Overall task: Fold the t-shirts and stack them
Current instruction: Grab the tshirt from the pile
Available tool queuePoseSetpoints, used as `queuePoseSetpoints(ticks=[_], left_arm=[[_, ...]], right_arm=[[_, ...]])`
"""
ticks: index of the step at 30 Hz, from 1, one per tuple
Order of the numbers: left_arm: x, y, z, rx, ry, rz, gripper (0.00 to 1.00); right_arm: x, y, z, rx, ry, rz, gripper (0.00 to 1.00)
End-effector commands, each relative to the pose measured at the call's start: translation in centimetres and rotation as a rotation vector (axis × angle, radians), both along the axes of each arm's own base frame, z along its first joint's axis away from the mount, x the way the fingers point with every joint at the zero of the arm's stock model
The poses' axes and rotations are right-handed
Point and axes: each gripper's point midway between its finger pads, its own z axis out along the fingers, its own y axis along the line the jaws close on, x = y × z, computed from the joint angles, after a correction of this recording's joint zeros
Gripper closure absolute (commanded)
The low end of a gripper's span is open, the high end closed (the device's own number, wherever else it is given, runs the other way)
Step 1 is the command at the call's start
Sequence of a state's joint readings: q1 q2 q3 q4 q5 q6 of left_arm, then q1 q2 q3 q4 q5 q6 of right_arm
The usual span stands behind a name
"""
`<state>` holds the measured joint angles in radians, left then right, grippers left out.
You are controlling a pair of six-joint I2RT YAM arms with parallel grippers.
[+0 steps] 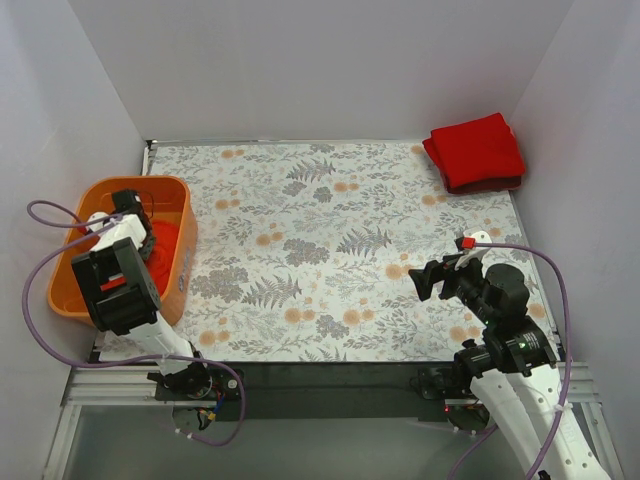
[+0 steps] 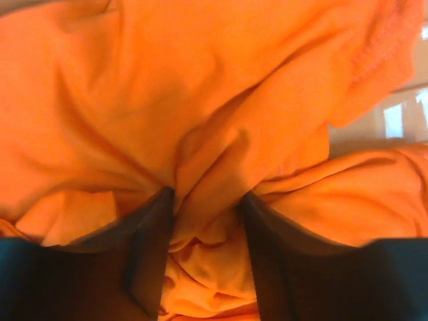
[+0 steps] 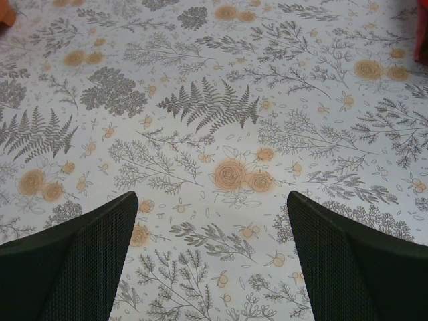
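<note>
A flowered table (image 1: 330, 260); at nine o'clock a rigid orange plastic basket (image 1: 185, 272) holds the bright orange-red cloth t-shirt (image 2: 134, 100), its fold pinched by the left gripper (image 2: 206, 195). A folded deep-red cloth t-shirt (image 1: 475, 152) lies at one o'clock. The right gripper (image 3: 212, 197) hovers spread at four o'clock.

Boxed in by plain white walls (image 1: 320, 70) at back, left and right. Spread flat below with a cloth (image 1: 330, 250) printed in grey ferns and orange flowers. Edged in front by a metal rail (image 1: 110, 385). Lit softly, evenly.

I am counting two shirts (orange shirt (image 2: 200, 100), red shirt (image 1: 475, 152)), one basket (image 1: 150, 182), and two grippers of mine (left gripper (image 2: 207, 200), right gripper (image 3: 212, 195))
</note>
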<state>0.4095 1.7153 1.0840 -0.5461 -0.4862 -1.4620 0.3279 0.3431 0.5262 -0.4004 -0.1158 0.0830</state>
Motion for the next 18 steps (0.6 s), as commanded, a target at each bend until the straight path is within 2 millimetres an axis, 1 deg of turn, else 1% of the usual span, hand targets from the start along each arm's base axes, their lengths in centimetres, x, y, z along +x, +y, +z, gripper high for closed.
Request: queuePoseSetpoints(ticks=[1,2,4,5,8,9,10,11,12,14,15,18], left_arm=[[-1.4,0.0,-1.2,-0.003,0.048,0.019,0.72],[-1.5,0.0,-1.2,0.001,0.053,0.016,0.84],[-1.8,0.2,-0.7,0.015,0.063,0.028,1.0],[-1.8,0.4,-0.4,0.02,0.06,0.031,1.0],[-1.5,0.6,1.3,0.04,0.037,0.034,1.0],[-0.8,0.8,3.0,0.06,-0.001,0.031,1.0],[-0.1,1.0,5.3,0.087,-0.044,0.019,1.0],[-0.2,1.0,5.3,0.092,-0.036,0.022,1.0],[0.6,1.1,7.8,0.13,-0.085,0.004,1.0],[1.2,1.2,10.7,0.196,-0.125,-0.01,1.0],[1.6,1.4,13.3,0.238,-0.168,-0.02,1.0],[2.2,1.4,17.0,0.308,-0.217,-0.032,1.0]], right_arm=[[0.4,0.3,1.1,0.025,-0.035,0.004,0.02],[0.4,0.3,0.9,0.024,-0.031,0.004,0.02],[0.4,0.3,0.9,0.022,-0.03,0.001,0.02],[0.4,0.3,0.9,0.024,-0.029,0.001,0.02],[0.4,0.3,0.9,0.023,-0.029,-0.001,0.02],[0.4,0.2,0.9,0.023,-0.031,-0.002,0.02],[0.4,0.2,0.9,0.022,-0.03,-0.005,0.01],[0.4,0.2,0.9,0.022,-0.03,-0.005,0.01],[0.4,0.2,0.8,0.022,-0.028,-0.004,0.02],[0.5,0.2,0.9,0.022,-0.028,-0.005,0.02],[0.5,0.2,0.9,0.021,-0.027,-0.007,0.02],[0.5,0.2,0.9,0.021,-0.028,-0.007,0.02]])
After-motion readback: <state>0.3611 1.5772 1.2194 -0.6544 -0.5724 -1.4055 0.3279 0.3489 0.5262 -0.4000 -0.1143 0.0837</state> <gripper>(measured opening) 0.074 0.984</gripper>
